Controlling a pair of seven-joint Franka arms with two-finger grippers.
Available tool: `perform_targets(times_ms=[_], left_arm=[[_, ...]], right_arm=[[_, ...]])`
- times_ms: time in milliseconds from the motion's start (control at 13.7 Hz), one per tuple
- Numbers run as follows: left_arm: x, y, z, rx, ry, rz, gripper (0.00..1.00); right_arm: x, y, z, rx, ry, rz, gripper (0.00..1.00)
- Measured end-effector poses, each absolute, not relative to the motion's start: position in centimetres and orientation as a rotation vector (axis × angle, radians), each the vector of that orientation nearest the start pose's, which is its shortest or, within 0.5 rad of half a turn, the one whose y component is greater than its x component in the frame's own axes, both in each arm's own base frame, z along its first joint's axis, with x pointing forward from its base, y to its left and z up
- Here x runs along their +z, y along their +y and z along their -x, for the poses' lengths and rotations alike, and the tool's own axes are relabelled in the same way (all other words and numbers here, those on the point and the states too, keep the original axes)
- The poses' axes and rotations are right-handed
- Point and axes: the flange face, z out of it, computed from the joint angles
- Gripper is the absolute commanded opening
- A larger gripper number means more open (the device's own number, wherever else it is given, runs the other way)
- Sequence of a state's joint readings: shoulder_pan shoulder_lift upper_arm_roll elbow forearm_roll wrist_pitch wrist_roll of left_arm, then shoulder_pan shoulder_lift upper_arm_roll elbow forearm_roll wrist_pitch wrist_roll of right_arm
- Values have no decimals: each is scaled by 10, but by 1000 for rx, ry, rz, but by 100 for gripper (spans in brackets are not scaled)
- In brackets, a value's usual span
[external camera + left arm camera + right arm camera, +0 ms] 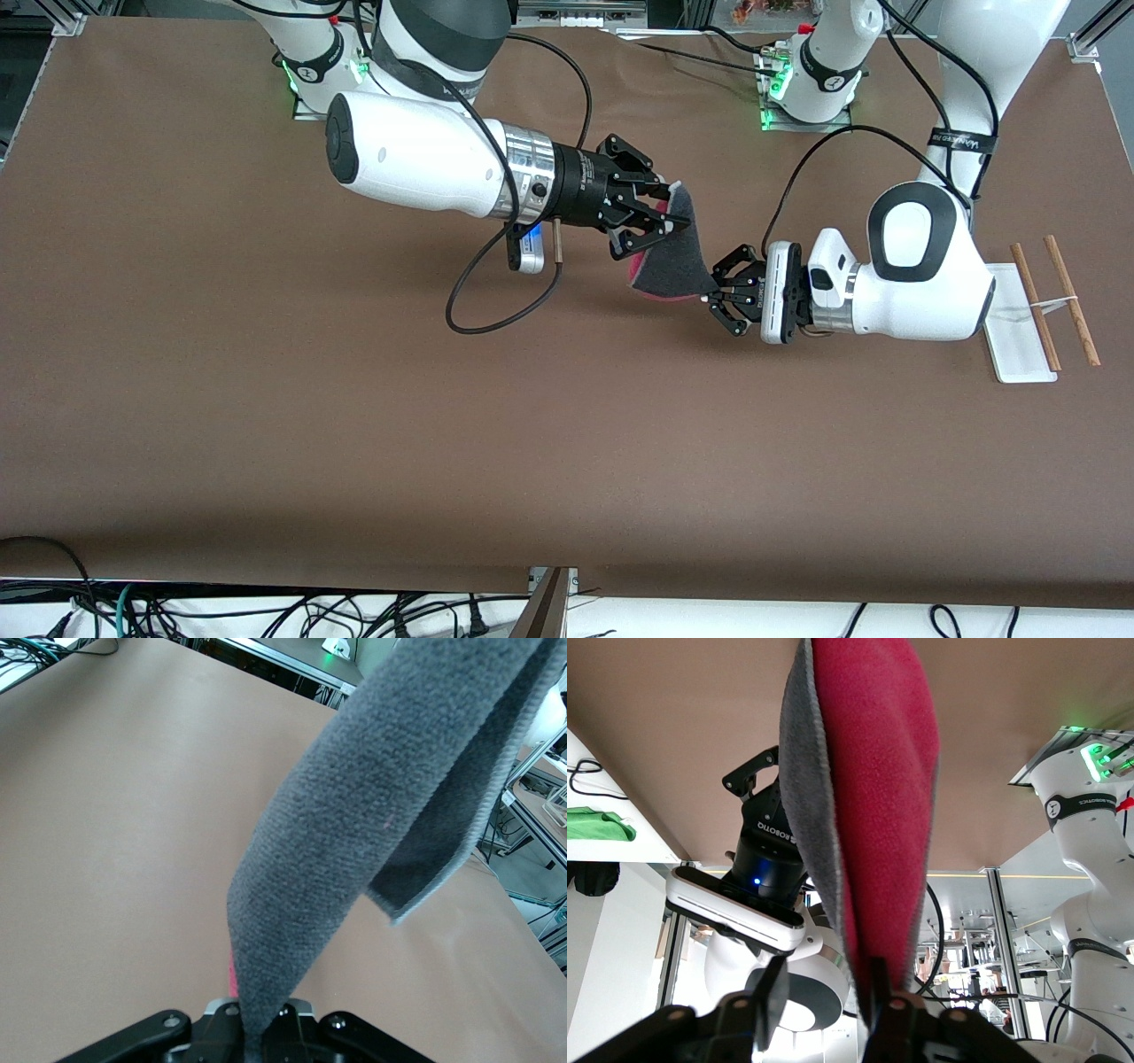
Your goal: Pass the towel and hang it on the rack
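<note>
The towel (673, 261) hangs in the air over the middle of the table, dark grey face toward the front camera, a pink-red edge showing below. My left gripper (716, 297) is shut on its lower corner; in the left wrist view the grey cloth (372, 815) rises out of the closed gripper (257, 1028). My right gripper (669, 213) is at the towel's upper corner with its fingers spread. In the right wrist view the pink-red face (877, 797) lies against one finger of the open gripper (826, 970). The rack (1019, 346) stands at the left arm's end of the table.
The rack's two brown rods (1054, 301) lie over its white base, beside my left arm's elbow. A black cable (496, 310) hangs in a loop under my right wrist. My left gripper also shows in the right wrist view (757, 806).
</note>
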State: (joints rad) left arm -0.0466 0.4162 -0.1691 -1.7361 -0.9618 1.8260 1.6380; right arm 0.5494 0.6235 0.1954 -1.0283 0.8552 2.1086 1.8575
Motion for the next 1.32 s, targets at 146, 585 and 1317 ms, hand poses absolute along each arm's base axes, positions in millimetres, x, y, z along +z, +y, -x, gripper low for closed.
perform_targets(times_ms=[146,585,1317], left_arm=[[356,-188,-613,469,-1426,-1657,0],[372,-149,-624,429,-1511,-1680,0],[422,21,-647,134,-1791,-1984,0]], right_arm=[[564,497,-582,959,1538,1692,99],[594,443,-609,921,1555,1644,99],[643,276,-648,799,1340,1864,99]])
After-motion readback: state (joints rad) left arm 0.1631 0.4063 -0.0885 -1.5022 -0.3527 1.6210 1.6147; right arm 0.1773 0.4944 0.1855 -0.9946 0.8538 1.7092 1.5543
